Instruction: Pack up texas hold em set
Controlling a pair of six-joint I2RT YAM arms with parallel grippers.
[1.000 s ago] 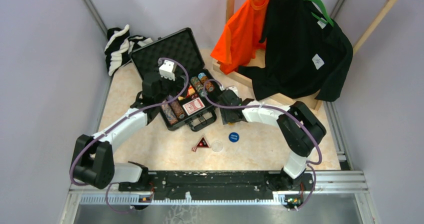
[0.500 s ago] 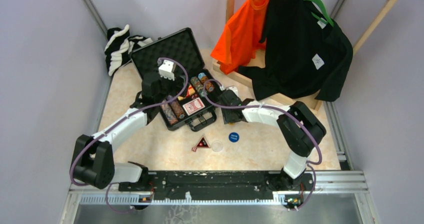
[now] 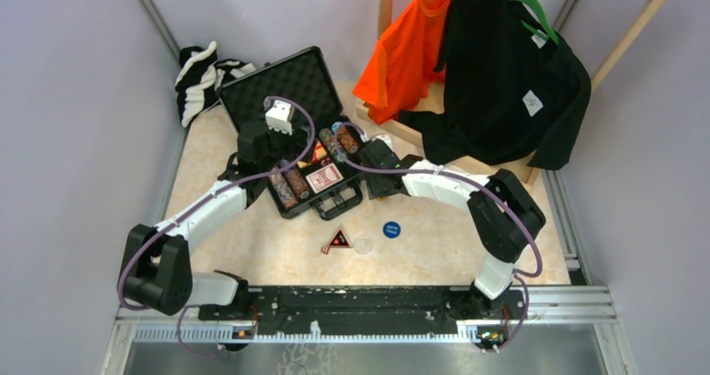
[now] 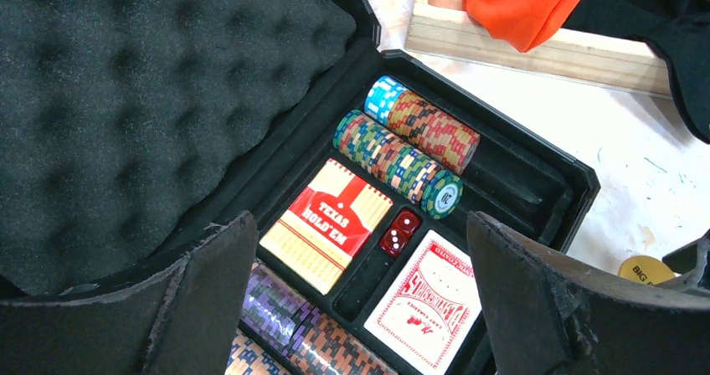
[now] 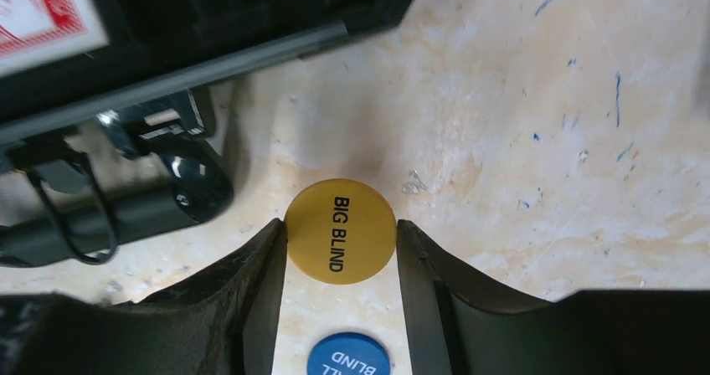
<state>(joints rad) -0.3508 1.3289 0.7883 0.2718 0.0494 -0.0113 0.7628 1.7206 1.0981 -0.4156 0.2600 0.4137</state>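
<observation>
The black briefcase (image 3: 285,82) lies open at the table's back left with its foam lid up. In its tray sit rows of poker chips (image 4: 402,153), a red card deck (image 4: 435,308), a Texas Hold'em box (image 4: 326,224) and red dice (image 4: 400,231). My left gripper (image 4: 358,224) hovers open over the tray (image 4: 578,191). Just right of the case, my right gripper (image 5: 340,233) is shut on the yellow "BIG BLIND" disc (image 5: 340,231), one finger against each edge. The blue disc (image 3: 391,229), clear disc (image 3: 363,244) and black-red triangle (image 3: 337,240) lie on the table in front of the case.
An orange shirt (image 3: 410,48) and a black shirt (image 3: 502,82) hang on a wooden rack (image 3: 435,99) at the back right. A striped cloth (image 3: 201,78) lies in the back left corner. The case's handle (image 5: 126,216) juts toward the table's front.
My right gripper narrowed onto the yellow disc and moved back along the case's right side. The left arm has not moved.
</observation>
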